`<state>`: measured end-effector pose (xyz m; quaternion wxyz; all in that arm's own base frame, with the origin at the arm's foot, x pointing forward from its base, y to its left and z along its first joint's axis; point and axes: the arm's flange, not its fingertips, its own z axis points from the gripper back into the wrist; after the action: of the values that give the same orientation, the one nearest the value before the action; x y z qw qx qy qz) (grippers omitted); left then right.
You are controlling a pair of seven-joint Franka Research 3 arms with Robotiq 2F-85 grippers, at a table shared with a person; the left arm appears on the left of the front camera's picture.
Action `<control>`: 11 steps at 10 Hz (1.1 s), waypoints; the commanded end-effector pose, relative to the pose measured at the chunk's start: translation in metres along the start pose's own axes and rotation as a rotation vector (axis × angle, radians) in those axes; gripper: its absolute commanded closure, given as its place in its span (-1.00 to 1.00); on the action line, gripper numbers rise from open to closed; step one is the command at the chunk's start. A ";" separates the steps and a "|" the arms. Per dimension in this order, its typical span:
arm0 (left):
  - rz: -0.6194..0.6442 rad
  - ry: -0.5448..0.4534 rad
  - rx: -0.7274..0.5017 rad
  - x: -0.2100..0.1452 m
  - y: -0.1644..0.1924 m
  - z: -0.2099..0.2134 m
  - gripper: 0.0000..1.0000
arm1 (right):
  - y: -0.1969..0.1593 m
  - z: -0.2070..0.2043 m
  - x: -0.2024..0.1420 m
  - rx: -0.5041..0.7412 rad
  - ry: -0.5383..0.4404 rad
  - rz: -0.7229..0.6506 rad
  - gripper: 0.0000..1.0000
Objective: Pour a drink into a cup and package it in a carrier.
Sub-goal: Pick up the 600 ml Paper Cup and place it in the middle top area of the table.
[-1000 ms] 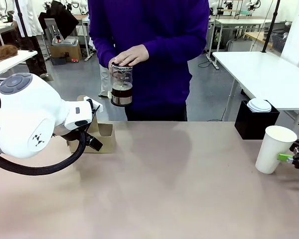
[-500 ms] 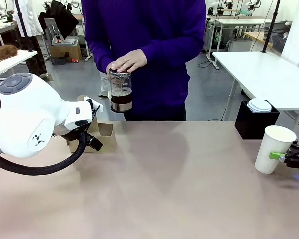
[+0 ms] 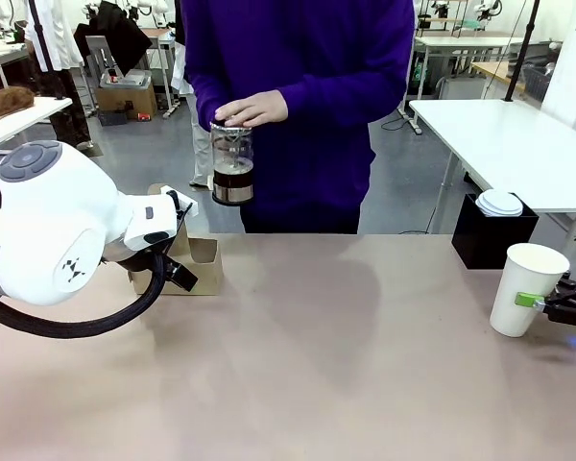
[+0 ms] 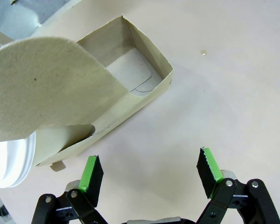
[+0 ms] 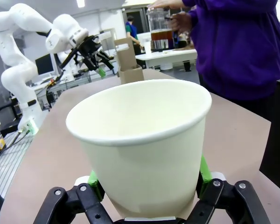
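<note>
Carrier point(image 3: 204, 263) half behind the left arm point(image 3: 62, 226); white lid point(image 4: 8, 158) partly off-frame.

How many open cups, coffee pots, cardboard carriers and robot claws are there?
Open cups: 1, the white cup
Coffee pots: 1, the press pot in the person's hands
Cardboard carriers: 1, the carrier
Robot claws: 2, the left gripper and the right gripper
Total: 5

cup point(image 5: 144, 149): matt white paper | carrier point(image 4: 46, 88): matt fibrous cardboard | press pot point(image 3: 233, 165): clear glossy glass, metal frame | table point(image 3: 365, 365): smooth matt
</note>
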<state>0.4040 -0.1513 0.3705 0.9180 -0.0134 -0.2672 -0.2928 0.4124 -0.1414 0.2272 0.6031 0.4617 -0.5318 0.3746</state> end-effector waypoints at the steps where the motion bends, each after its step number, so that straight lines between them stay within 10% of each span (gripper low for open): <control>1: 0.000 0.000 -0.001 0.000 0.000 0.000 -1.00 | 0.007 -0.004 0.010 -0.007 0.001 -0.006 -0.68; 7: 0.000 0.000 -0.001 0.000 0.000 0.000 -1.00 | 0.049 -0.120 0.143 -0.156 0.038 0.010 -0.68; 11: 0.000 0.000 -0.001 0.000 0.000 0.000 -1.00 | 0.014 -0.255 0.142 -0.145 0.055 -0.023 -0.68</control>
<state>0.4039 -0.1516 0.3704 0.9179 -0.0133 -0.2672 -0.2931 0.4624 0.0889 0.3814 0.6432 0.4163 -0.5364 0.3540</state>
